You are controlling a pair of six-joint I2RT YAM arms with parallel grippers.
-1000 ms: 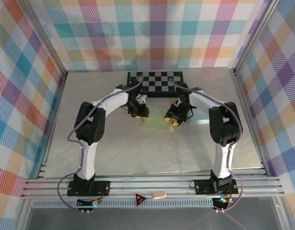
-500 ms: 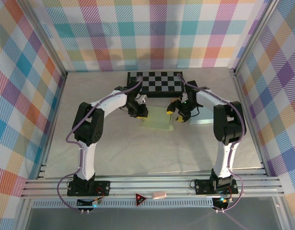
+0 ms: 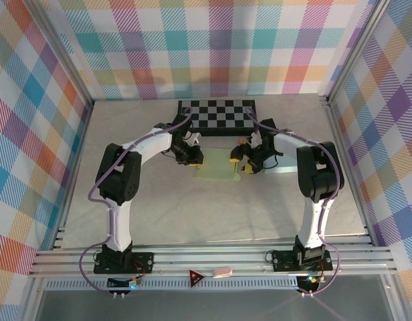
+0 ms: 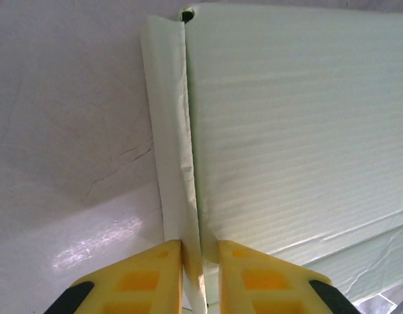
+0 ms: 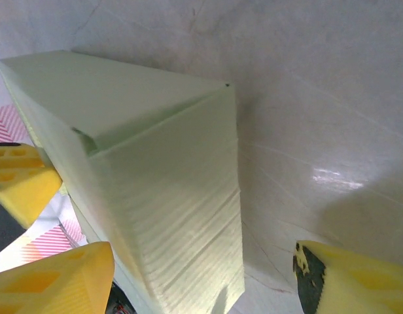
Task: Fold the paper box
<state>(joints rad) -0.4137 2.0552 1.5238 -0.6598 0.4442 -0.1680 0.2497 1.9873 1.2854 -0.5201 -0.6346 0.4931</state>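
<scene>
Looking at your left gripper [image 4: 200,271] first, you're seeing its yellow fingers [image 4: 152,278] sitting almost fully closed, pinching a narrow flap [image 4: 169,131] of the paper box [image 4: 299,131] with nothing but the paper's thickness between the pads. That flap is running straight away from the fingertips as a slightly creased strip along the left edge of a big ribbed pale-green panel, and its outer side is lying against the grey table [image 4: 64,131]. Your right gripper [image 5: 205,261] is doing the opposite. It's gaping wide, with one yellow finger [image 5: 54,278] sitting low on the left right beside the box wall and the other hanging well off to the lower right over bare table, so it isn't gripping anything. I can't tell whether that near finger is actually touching the paper. From the right wrist camera the box is standing up off the table as a raised shape, a smooth top face meeting a ribbed side wall at a sharp corner. Pulling back to the overhead view, both arms [image 3: 122,177] are reaching in toward each other around mid-table, the left gripper working the box's left edge and the right one hovering at its right edge. The box is lying between them, just in front of the checkerboard [image 3: 216,115], with the plaid walls [image 3: 213,47] wrapping around the whole setup.
</scene>
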